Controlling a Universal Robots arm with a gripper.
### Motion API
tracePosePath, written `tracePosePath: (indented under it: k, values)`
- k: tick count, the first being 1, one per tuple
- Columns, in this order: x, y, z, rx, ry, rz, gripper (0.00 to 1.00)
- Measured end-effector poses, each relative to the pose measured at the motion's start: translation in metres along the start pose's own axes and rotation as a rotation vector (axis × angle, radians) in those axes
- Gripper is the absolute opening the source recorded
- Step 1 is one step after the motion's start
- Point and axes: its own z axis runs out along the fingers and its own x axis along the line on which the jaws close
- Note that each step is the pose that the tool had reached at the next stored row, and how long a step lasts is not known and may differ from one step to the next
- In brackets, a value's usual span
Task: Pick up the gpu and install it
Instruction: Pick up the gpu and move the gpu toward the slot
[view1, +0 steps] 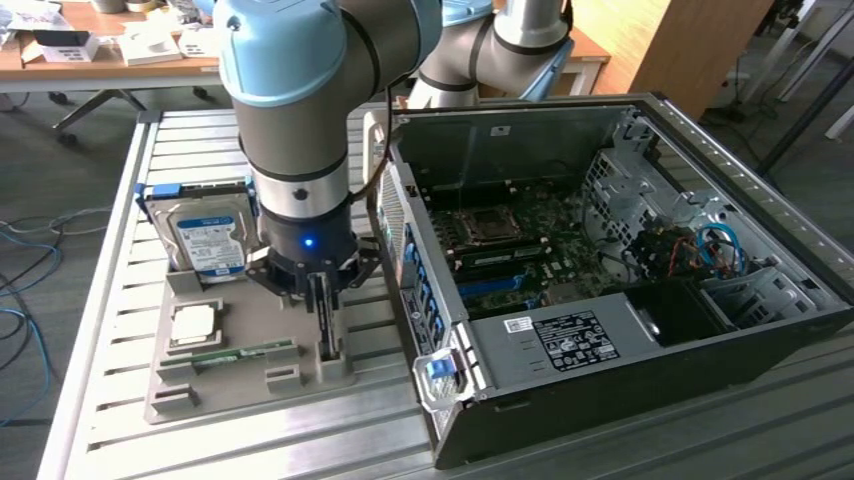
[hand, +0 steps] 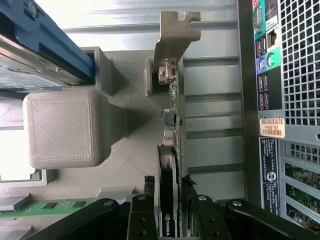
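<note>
Seen from the wrist, the gripper (hand: 169, 182) has its two dark fingers (hand: 142, 210) closed against the opposite faces of the gpu (hand: 172, 120), pinching the card between them. The gpu is a thin card seen edge-on. One face is black, and the other is a green board with small parts along it. A bent grey metal bracket (hand: 175, 35) sits at the end away from the grip. The card stands on its long edge in a slot of the grey plastic tray (hand: 125, 165). It lies close beside the back panel of the computer case (hand: 280, 100), where ports and a barcode sticker (hand: 272, 127) show.

In the exterior view the gripper (view1: 320, 290) points straight down over the gpu (view1: 327, 330). The gpu stands along the side of the tray (view1: 227, 390) nearest the case, on the exterior view's right. The arm (view1: 300, 100) rises upright above it, with a small blue light on the wrist.

On the tray, a green memory stick (view1: 247, 352) stands on its long edge toward the exterior view's left of the card, and a square chip (view1: 194, 322) lies beyond it. A silver hard drive (view1: 207, 240) with a blue-and-white label stands further back. The tray rests on a slatted metal table (view1: 120, 200). The case (view1: 601, 300) lies open on its side beside the tray, with its main board showing.
</note>
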Motion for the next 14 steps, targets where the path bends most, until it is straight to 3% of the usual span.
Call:
tracePosePath:
  k: [14]
  values:
    - [-0.0022,-0.001,0.0,0.0,0.0,0.0,0.35]
